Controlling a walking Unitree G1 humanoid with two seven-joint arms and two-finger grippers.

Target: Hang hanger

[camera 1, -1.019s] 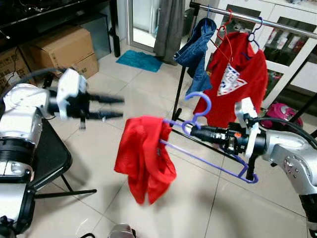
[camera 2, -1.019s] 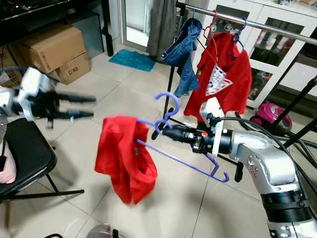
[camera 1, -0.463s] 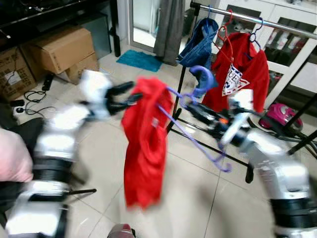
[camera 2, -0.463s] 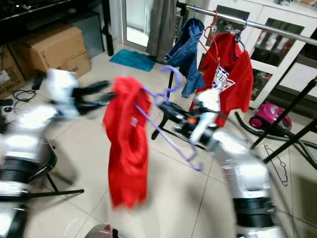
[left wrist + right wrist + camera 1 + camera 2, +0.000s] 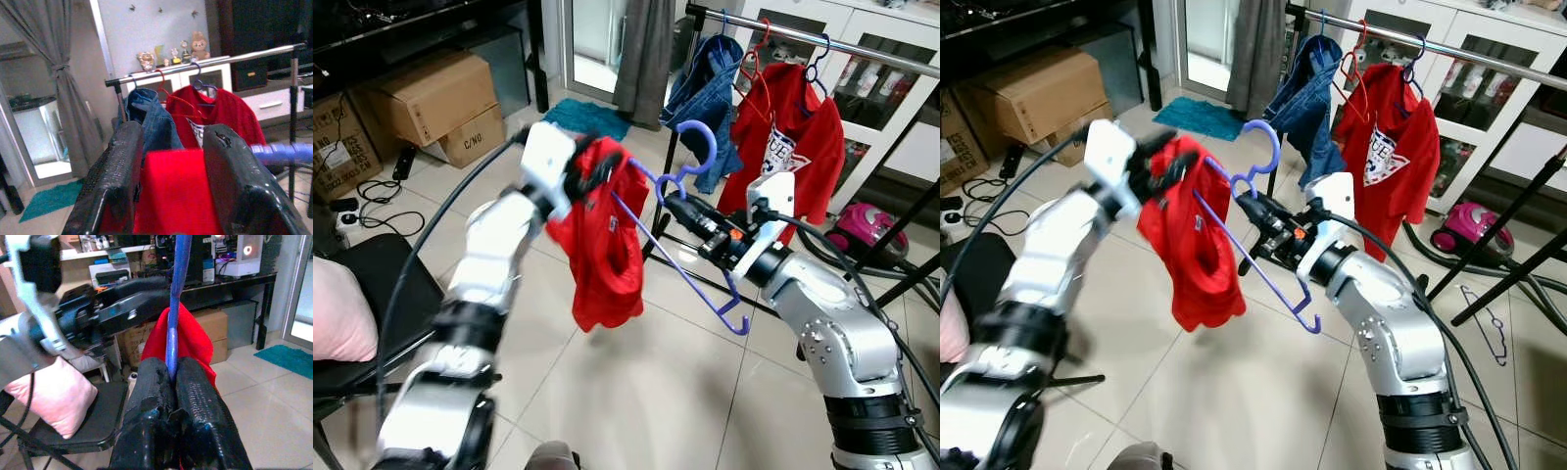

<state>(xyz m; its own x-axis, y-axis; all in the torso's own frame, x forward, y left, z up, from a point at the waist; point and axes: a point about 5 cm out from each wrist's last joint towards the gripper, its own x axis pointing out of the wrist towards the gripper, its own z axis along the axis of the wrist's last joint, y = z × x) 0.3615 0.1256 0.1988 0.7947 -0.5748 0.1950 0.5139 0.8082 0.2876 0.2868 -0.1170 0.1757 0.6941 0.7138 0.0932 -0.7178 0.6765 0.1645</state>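
The right claw (image 5: 677, 208) is clamped on the neck of a purple plastic hanger (image 5: 690, 266), its two black fingers (image 5: 195, 396) pressed together around the thin purple bar, as the right wrist view shows. The hanger is held in the air, tilted, its hook (image 5: 697, 152) pointing up toward a silver clothes rail (image 5: 822, 39). A red cloth garment (image 5: 604, 240) droops from the hanger's left end, well above the pale tiled floor (image 5: 646, 392).

The left claw (image 5: 592, 168) is at the top of that garment, with red fabric lying between its spread fingers (image 5: 122, 166) (whether they pinch it I cannot tell).

On the rail hang a blue denim piece (image 5: 710, 98) and a red printed T-shirt (image 5: 793, 137). Brown cardboard boxes (image 5: 435, 98) stand on the floor at left, and a pink cushion (image 5: 337, 323) rests on a black folding chair (image 5: 382, 294).
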